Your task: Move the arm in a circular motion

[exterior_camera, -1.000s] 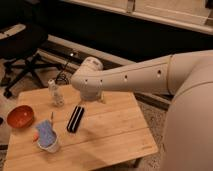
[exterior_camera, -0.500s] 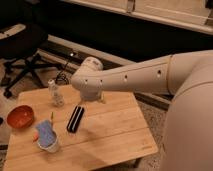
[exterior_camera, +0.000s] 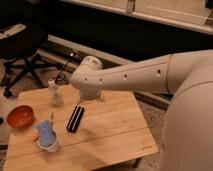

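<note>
The arm [exterior_camera: 130, 77] is thick and cream-white with small dark screw holes. It reaches from the right edge across the far side of a wooden table [exterior_camera: 115, 135] and ends in a rounded elbow joint [exterior_camera: 87, 70]. A short segment drops from that joint toward the table top. The gripper [exterior_camera: 92, 96] sits under this segment, close above the table's far edge, and is mostly hidden by the arm. A black object of two parallel bars [exterior_camera: 75, 118] lies on the table just in front and to the left of it.
On the table stand a small clear bottle [exterior_camera: 55, 93], an orange-red bowl [exterior_camera: 20, 116] at the left edge, and a white cup holding a blue sponge [exterior_camera: 47, 136]. A black office chair [exterior_camera: 22, 55] stands at the back left. The robot's cream body [exterior_camera: 190, 135] fills the right side.
</note>
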